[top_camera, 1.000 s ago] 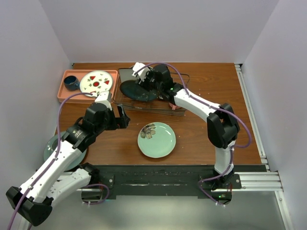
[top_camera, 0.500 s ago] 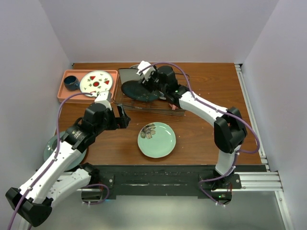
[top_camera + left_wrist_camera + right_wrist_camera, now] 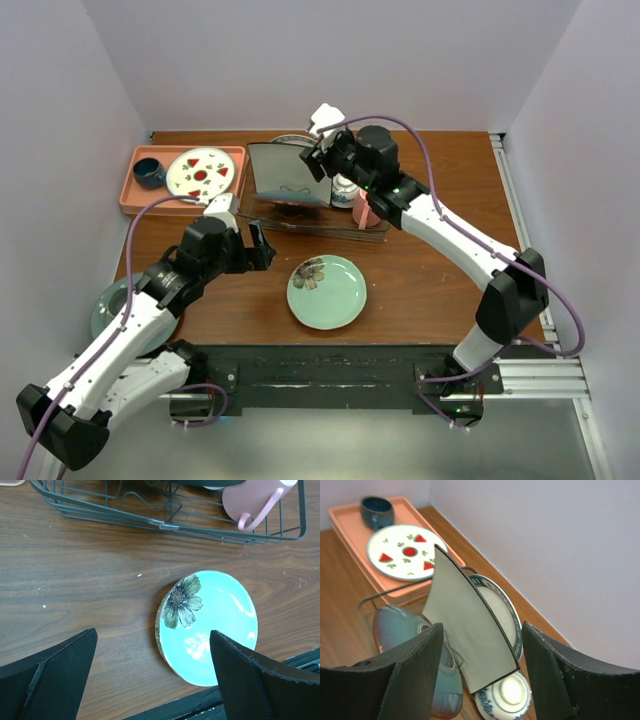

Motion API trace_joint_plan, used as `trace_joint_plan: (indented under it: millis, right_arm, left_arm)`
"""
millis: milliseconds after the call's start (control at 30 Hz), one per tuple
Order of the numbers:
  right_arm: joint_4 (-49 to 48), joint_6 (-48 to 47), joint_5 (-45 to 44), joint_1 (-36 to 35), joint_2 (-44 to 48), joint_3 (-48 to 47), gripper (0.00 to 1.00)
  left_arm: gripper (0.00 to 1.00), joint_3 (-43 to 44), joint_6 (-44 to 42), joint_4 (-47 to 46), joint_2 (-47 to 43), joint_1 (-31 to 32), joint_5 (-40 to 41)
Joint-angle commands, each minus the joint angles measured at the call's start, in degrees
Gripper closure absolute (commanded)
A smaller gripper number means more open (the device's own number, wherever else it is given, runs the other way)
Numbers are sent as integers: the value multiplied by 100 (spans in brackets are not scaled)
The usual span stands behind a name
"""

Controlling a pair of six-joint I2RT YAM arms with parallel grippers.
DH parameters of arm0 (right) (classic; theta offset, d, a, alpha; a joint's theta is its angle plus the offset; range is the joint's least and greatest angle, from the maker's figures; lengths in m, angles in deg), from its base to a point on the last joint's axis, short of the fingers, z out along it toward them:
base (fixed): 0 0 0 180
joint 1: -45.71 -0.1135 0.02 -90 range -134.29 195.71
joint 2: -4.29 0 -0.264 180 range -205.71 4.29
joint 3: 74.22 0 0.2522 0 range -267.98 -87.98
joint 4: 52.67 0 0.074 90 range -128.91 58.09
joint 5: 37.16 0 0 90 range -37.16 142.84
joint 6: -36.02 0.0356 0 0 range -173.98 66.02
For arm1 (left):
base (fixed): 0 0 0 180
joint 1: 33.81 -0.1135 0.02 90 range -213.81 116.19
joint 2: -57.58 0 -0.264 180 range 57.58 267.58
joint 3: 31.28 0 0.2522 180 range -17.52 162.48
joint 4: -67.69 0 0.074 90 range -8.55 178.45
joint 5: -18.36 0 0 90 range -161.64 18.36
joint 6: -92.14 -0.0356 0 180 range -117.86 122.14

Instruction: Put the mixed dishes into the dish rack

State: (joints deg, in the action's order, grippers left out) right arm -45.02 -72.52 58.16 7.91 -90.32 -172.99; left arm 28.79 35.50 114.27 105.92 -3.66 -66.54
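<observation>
The dish rack (image 3: 318,228) stands at the back middle. In it stand the white square plate (image 3: 285,170), the round white plate with the dark-blue rim (image 3: 506,611), the blue-and-white bowl (image 3: 506,696) and the pink mug (image 3: 366,213). A dark teal dish (image 3: 412,640) leans beside the square plate. The pale green plate (image 3: 326,291) with a flower lies flat on the table. My right gripper (image 3: 322,150) is open and empty above the square plate (image 3: 465,640). My left gripper (image 3: 258,245) is open and empty above the table, left of the green plate (image 3: 210,625).
A salmon tray (image 3: 135,190) at the back left holds a white plate with red marks (image 3: 200,170) and a dark blue cup (image 3: 149,172). Another teal plate (image 3: 105,305) lies partly hidden under my left arm. The table's front edge is just below the green plate.
My right gripper has risen and moved right, away from the left part of the rack, leaving the square plate in view. My left arm has barely shifted.
</observation>
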Motion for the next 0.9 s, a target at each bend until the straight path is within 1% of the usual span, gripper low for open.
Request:
trace_joint_plan:
  millis: [0, 133, 200, 300, 400, 500, 533, 600, 633, 667, 700, 733, 867]
  right_arm:
    - [-5, 834, 128, 10, 599, 248, 33]
    - [162, 1607, -30, 10, 1084, 660, 28]
    - [215, 2028, -23, 10, 1286, 959, 28]
    - [408, 2320, 232, 18, 1638, 1311, 28]
    - [593, 2689, 364, 18, 2015, 1654, 28]
    - [830, 3128, 329, 18, 2393, 2084, 28]
    - [900, 3242, 312, 10, 2490, 2207, 28]
    - [997, 3506, 250, 10, 2771, 2559, 29]
    - [1137, 3603, 207, 10, 2868, 2656, 29]
    - [1234, 3778, 145, 10, 2939, 2848, 29]
    - [1331, 3849, 75, 18, 3079, 2928, 29]
    - [1540, 3911, 48, 18, 3141, 3007, 29]
    - [1893, 4270, -40, 18, 3370, 3560, 31]
  left_arm:
    - [0, -165, -111, -451, 106, -1, -203]
    - [0, -332, -181, -689, 263, -1, -430]
    - [0, -446, -181, -803, 299, -1, -466]
    - [0, -631, -172, -1014, 317, -9, -484]
    - [0, -842, -155, -1260, 352, -1, -730]
    - [5, -1088, -102, -1567, 483, -1, -949]
    - [9, -1149, -59, -1646, 597, -1, -1141]
    - [13, -1334, -6, -1954, 712, 0, -1362]
    - [17, -1395, 55, -2059, 834, -1, -1589]
    - [19, -1500, 82, -2269, 896, 8, -1696]
    - [21, -1545, 100, -2349, 958, 0, -1775]
    - [25, -1580, 152, -2411, 1080, 17, -1854]
    - [34, -1703, 205, -2736, 1336, 17, -2013]
